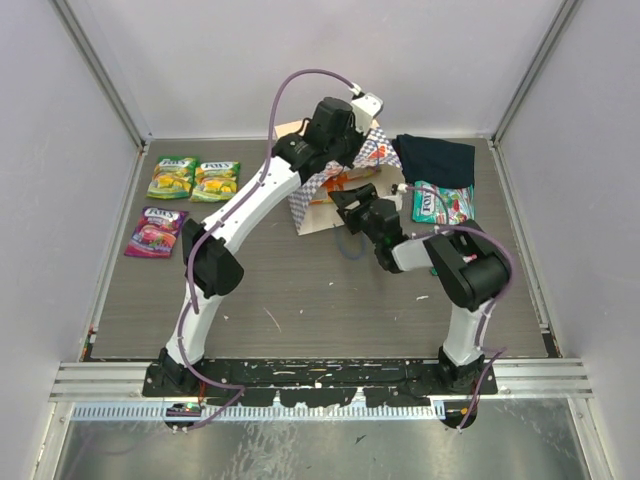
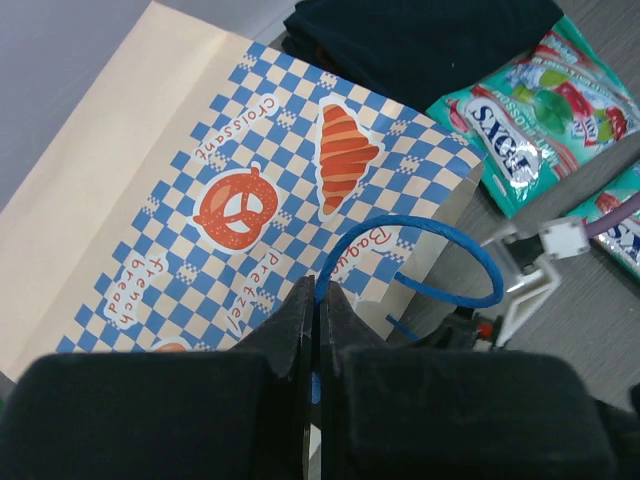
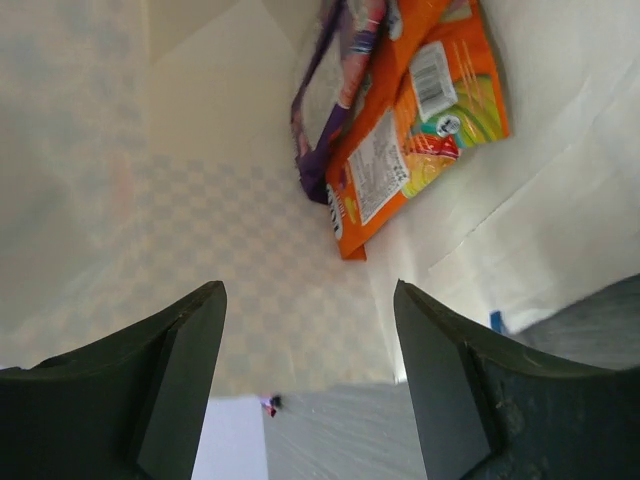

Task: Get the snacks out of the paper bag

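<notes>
The paper bag (image 1: pixel 312 208) lies at the back middle of the table, its checkered side up in the left wrist view (image 2: pixel 250 150). My left gripper (image 2: pixel 320 290) is shut on the bag's blue string handle (image 2: pixel 440 250) and shows above the bag from the top (image 1: pixel 348 142). My right gripper (image 1: pixel 352 207) is open and empty at the bag's mouth (image 3: pixel 310 300). Inside the bag (image 3: pixel 200 150) lie an orange pouch (image 3: pixel 420 110) and a purple pouch (image 3: pixel 335 90), ahead of the fingers. Outside lie two green-yellow pouches (image 1: pixel 173 177) (image 1: pixel 216 181), a purple pouch (image 1: pixel 155 232) and two teal-white pouches (image 1: pixel 441 205) (image 2: pixel 540 110).
A dark navy folded cloth (image 1: pixel 436 158) (image 2: pixel 420 40) lies right of the bag, behind the teal-white pouches. Grey walls with metal rails close in the table on the left, right and back.
</notes>
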Controlling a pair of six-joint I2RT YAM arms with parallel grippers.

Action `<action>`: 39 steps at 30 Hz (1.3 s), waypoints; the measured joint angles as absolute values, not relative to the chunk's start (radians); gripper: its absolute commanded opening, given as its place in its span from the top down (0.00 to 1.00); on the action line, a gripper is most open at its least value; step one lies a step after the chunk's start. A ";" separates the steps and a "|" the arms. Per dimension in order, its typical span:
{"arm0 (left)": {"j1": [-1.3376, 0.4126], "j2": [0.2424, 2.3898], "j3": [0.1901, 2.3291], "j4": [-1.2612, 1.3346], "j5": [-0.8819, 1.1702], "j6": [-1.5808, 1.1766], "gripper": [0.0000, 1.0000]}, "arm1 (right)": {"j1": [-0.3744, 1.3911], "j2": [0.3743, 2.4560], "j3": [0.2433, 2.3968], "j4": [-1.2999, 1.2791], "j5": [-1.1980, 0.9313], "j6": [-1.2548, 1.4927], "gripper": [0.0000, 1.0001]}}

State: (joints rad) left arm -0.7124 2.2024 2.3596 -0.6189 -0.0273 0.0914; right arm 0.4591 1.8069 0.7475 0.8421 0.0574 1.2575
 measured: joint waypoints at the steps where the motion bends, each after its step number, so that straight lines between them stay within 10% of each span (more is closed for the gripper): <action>1: -0.714 2.214 2.380 -0.620 -0.028 0.088 1.00 | 0.463 1.850 0.768 0.862 0.059 1.281 0.28; 17: -0.713 2.260 2.454 -0.626 -0.030 0.068 1.00 | 0.508 2.047 1.019 0.643 0.231 1.426 0.49; 39: -0.695 2.260 2.384 -0.633 -0.053 0.069 1.00 | 0.521 2.103 1.120 0.458 0.245 1.486 0.48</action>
State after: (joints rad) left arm -0.6949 2.2604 2.3836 -0.6327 -0.0532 0.0692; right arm 0.5209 2.1029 1.1198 0.4580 0.2447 1.4857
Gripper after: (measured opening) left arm 0.010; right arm 0.527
